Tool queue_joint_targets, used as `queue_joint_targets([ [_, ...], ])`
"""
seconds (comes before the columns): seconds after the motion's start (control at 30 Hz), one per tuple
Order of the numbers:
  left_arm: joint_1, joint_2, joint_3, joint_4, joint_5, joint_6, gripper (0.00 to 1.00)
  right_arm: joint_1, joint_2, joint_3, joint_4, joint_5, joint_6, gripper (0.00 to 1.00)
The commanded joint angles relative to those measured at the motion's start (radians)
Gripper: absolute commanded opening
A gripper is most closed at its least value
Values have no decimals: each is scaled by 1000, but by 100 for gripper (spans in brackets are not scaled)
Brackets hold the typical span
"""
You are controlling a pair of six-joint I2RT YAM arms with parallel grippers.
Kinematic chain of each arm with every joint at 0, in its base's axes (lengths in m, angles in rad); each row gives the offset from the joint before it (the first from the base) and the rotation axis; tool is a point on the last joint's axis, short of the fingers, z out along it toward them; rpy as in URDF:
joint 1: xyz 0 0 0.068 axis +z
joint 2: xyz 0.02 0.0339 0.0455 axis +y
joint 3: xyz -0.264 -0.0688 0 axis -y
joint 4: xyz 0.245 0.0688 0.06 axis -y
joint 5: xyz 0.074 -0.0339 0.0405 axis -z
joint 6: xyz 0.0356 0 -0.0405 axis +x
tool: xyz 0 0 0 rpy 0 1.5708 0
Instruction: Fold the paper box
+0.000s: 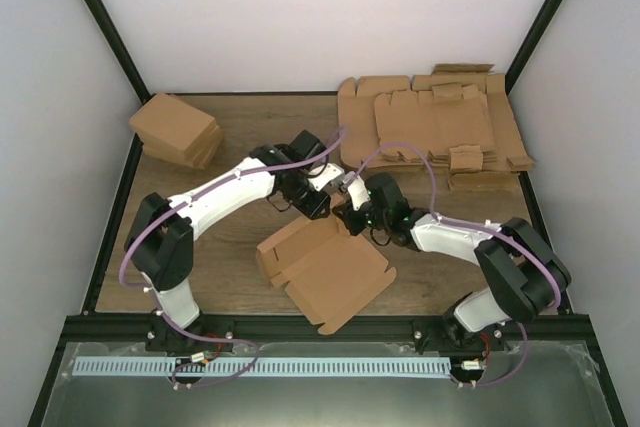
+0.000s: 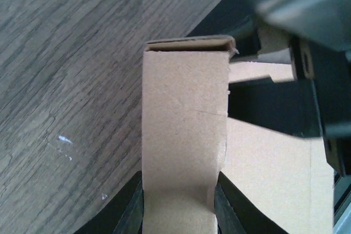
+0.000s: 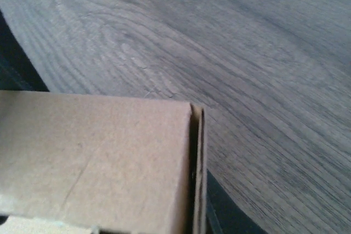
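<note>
I'm pinching the far flap of the paper box (image 1: 335, 272) in the left gripper (image 2: 180, 204). The right gripper (image 1: 353, 215) is sitting just beside it, and its jaws are opening.

Blocked at 2 o'clock by flat cardboard sheets (image 1: 440, 122), at 10 by stacked cartons (image 1: 178, 129); bare surface (image 1: 270, 117) at 12.

wood-grain desk (image 1: 230, 257), paper box (image 1: 330, 272) partly folded at front centre, carton pile (image 1: 178, 130) back left, cardboard sheet stack (image 1: 440, 122) back right
</note>
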Motion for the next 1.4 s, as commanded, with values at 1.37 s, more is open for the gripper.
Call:
queue_joint_targets([
  [1.37, -15, 39, 65, -43, -10, 59, 29, 22, -139, -30, -90, -244, -129, 28],
])
